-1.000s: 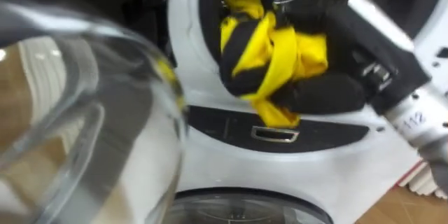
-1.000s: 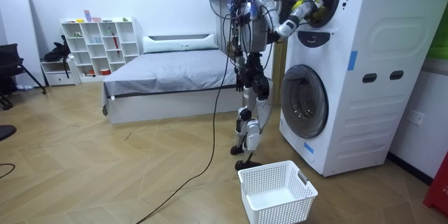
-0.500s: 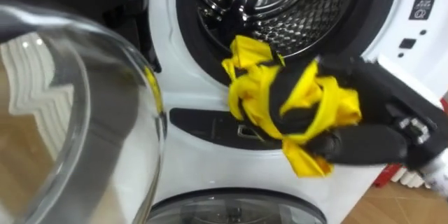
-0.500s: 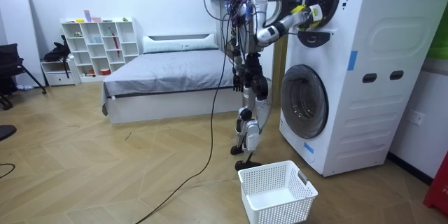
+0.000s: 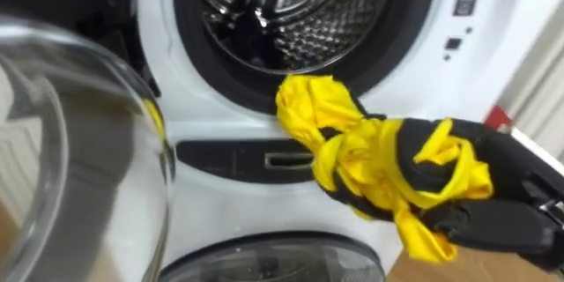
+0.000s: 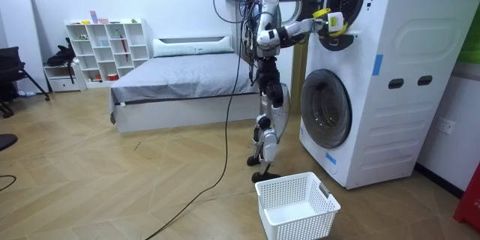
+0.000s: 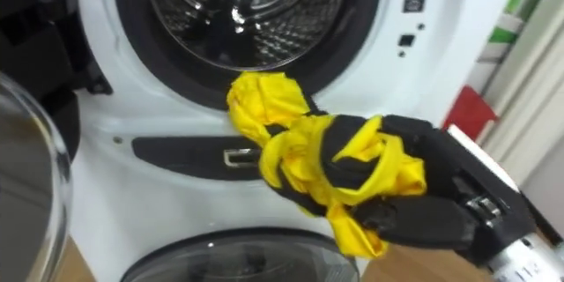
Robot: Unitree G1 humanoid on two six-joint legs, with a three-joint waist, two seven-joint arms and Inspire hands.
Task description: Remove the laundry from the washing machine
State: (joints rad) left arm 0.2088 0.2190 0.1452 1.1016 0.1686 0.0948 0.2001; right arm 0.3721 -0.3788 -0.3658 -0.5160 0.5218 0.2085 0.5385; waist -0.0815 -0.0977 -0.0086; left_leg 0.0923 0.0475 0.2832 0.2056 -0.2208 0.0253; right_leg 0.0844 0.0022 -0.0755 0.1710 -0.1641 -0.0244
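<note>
My right hand point(image 5: 480, 198) point(image 7: 423, 194) is shut on a crumpled yellow cloth point(image 5: 352, 154) point(image 7: 304, 154), holding it just outside and below the mouth of the upper washing machine drum point(image 5: 282, 9) point(image 7: 233, 4). The drum's steel inside looks bare. In the room view I stand before the stacked white machines point(image 6: 375, 75), with the right hand point(image 6: 324, 24) and the yellow cloth point(image 6: 332, 19) raised in front of the upper opening.
The open glass door point(image 5: 70, 150) of the upper machine fills the left. A second round door point(image 5: 273, 260) lies below. A white laundry basket point(image 6: 296, 206) stands on the wood floor by my feet. A bed point(image 6: 180, 82) is behind.
My right hand has drawn the yellow cloth out of the drum mouth and down to the right. The camera has shifted, so the drum now sits further left and more open.
</note>
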